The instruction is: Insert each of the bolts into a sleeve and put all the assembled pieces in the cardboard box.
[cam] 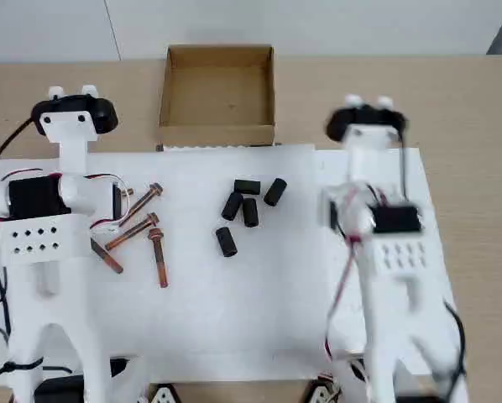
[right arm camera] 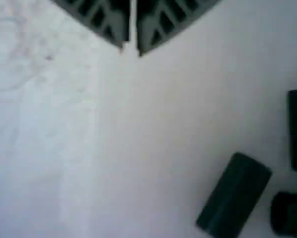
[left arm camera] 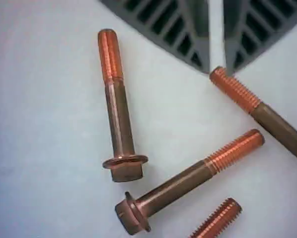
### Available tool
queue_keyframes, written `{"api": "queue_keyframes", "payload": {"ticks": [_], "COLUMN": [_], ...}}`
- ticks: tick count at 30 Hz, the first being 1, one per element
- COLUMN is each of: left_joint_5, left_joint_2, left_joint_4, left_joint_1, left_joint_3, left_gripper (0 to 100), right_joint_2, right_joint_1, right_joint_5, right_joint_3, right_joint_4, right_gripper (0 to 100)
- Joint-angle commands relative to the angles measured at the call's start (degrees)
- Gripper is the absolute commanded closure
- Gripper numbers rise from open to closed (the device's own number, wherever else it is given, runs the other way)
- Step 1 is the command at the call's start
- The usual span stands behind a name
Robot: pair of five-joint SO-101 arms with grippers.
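Cardboard box (cam: 217, 134): open-topped, at the far side of the worktop (cam: 469, 101).
Bolts (cam: 158, 256): five, copper-coloured, loose on the white sheet (cam: 259, 319) in front of the box, toward the left arm's side.
Sleeves (cam: 226, 242): five, black, loose on the sheet just in front of the box.
Left pincer (left arm camera: 217, 64): jaws a narrow slit apart, gripping nothing, tips just beside a bolt's threaded end.
Right pincer (right arm camera: 131, 47): narrow, holding nothing, above bare sheet near the sleeves.

Five copper bolts (cam: 133, 232) lie flat, scattered; five black sleeves (cam: 250, 211) lie loose beside them, unassembled; the open cardboard box (cam: 217, 134) sits behind.
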Motion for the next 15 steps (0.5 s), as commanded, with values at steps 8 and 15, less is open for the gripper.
{"api": "queue_keyframes", "payload": {"ticks": [8, 15], "left_joint_5": [3.3, 9.1], "left_joint_2": [0.0, 0.0], "left_joint_4": [-1.6, -1.7], "left_joint_1": [-0.2, -0.1], "left_joint_3": [-2.2, 1.7], "left_gripper": [99, 99], "right_joint_2": [33.5, 47.6], "right_joint_1": [-9.6, -12.9], "right_joint_5": [-14.1, -17.9], "right_joint_3": [-41.2, -57.9], "right_joint_4": [15.3, 23.3], "right_gripper": [99.5, 99.3]}}
